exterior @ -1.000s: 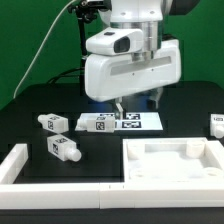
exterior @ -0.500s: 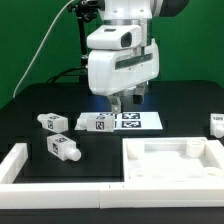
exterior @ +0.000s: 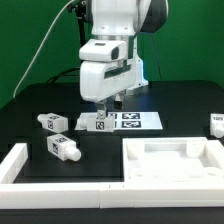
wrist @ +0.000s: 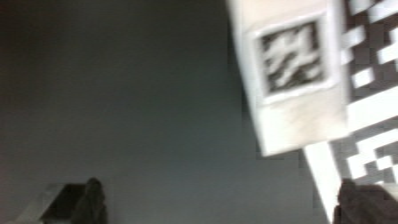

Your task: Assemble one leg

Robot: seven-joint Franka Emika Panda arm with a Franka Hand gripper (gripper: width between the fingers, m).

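Note:
Four white legs with black-and-white tags lie on the black table: one (exterior: 55, 121) left of the marker board (exterior: 128, 122), one (exterior: 63, 149) nearer the front, one (exterior: 217, 123) on the left end of the marker board, one at the exterior view's right edge. My gripper (exterior: 108, 104) hangs just above the left end of the marker board, open and empty. In the blurred wrist view the gripper (wrist: 219, 205) shows two dark fingertips (wrist: 75, 200) wide apart over bare table, with the marker board (wrist: 294, 70) to one side. A leg shows at the upper right of the wrist view.
A large flat white tray-like panel (exterior: 175, 165) lies at the front right. A white L-shaped rail (exterior: 20, 165) runs along the front left corner. A cable hangs behind the arm at the back left.
The arm has moved toward the exterior view's left, from over the middle of the marker board to its left end, and turned. The gripper stays open. The legs have not moved.

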